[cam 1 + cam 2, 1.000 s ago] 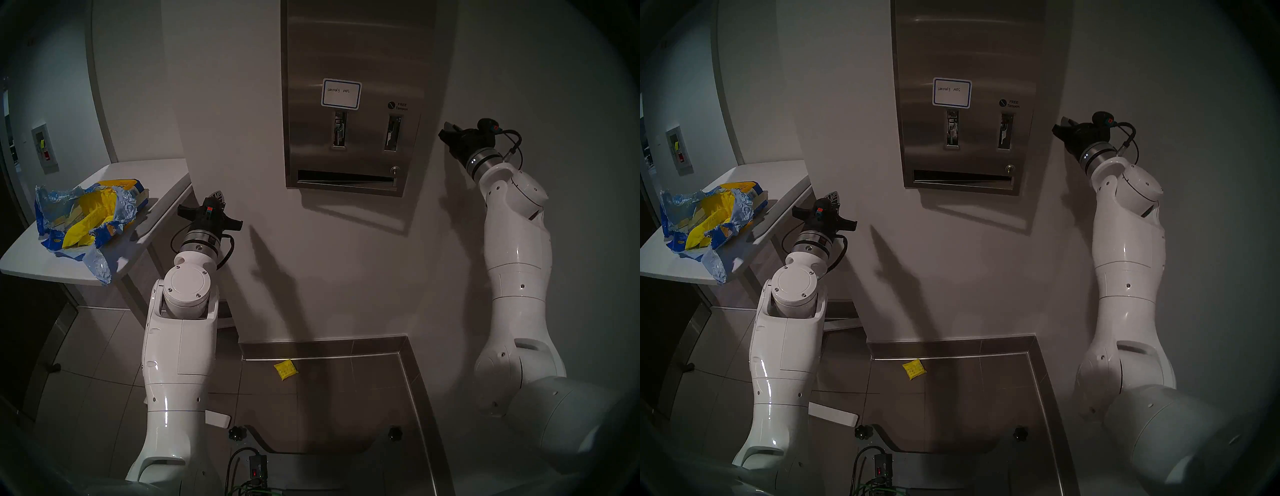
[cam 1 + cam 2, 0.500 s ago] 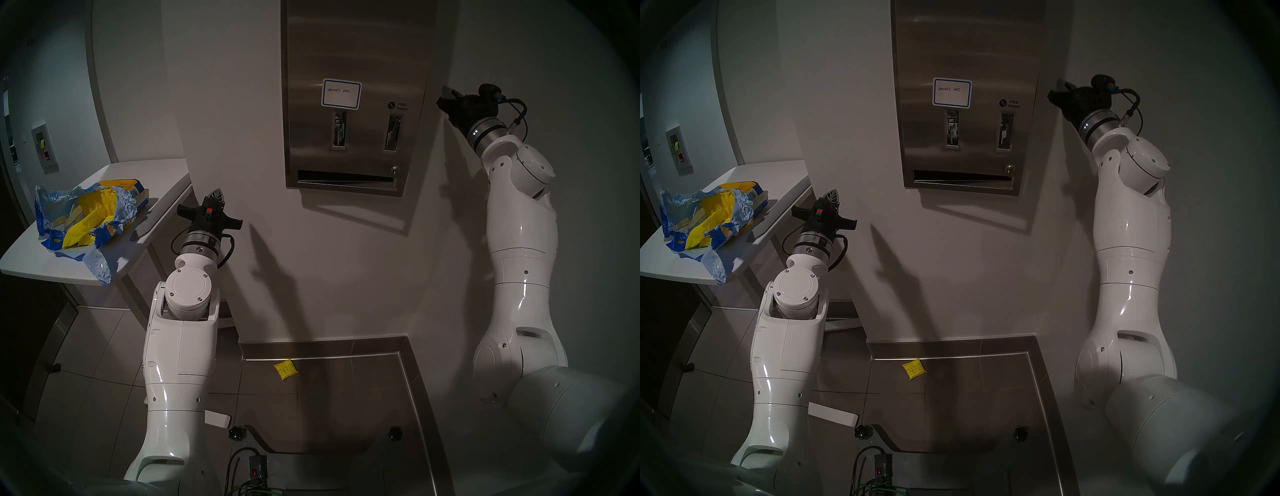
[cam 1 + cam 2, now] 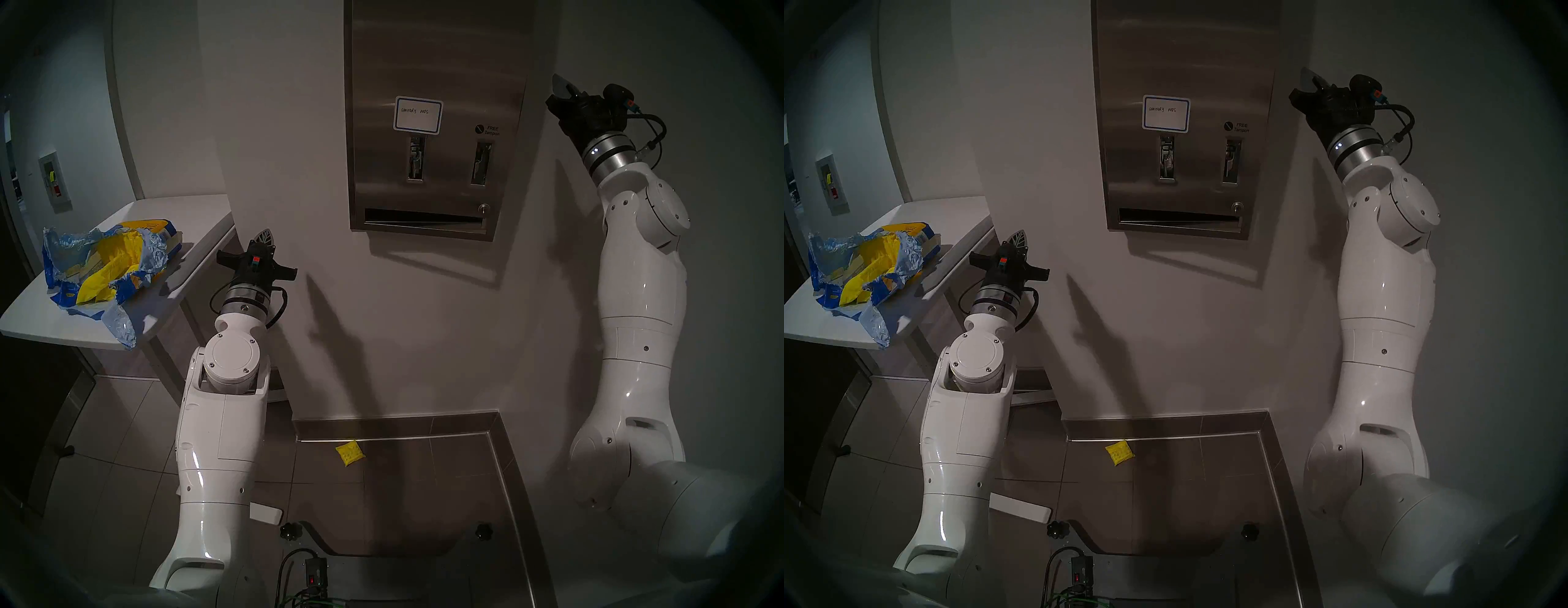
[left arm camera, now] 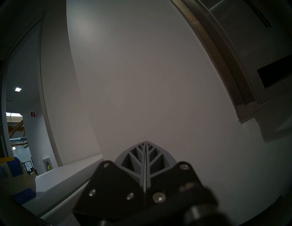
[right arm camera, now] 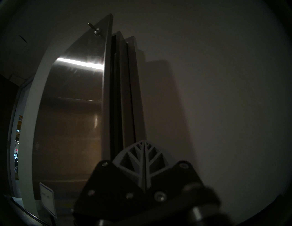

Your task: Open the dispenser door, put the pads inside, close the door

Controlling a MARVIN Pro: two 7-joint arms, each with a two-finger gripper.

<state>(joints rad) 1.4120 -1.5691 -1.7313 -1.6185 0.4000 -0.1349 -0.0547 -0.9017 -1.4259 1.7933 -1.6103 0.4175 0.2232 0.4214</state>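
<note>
On the grey tiled floor nearest the robot's base, one yellow pad lies by itself just in front of the steel baseboard, touched by neither arm. Up and to the left, the white bench carries a torn blue-and-yellow bag, spread open with yellow wrapping showing inside; whether whole pads sit in it is hard to tell from the head view. The left claw hangs just beside the bench's near corner, pointing at the bare wall; its wrist view shows the two ribbed fingers pressed flat together with nothing between them. Farther back, on the wall, the dispenser door stands ajar: from the right wrist view its steel edge is swung a little way off the cabinet, with a dark gap behind it and a key in the lock near the top. Its face bears the blue-bordered label, two lever slots and the long slot below. The right claw is raised to the right of the door's upper edge, near it but apart, its fingers closed tip to tip and empty.
</note>
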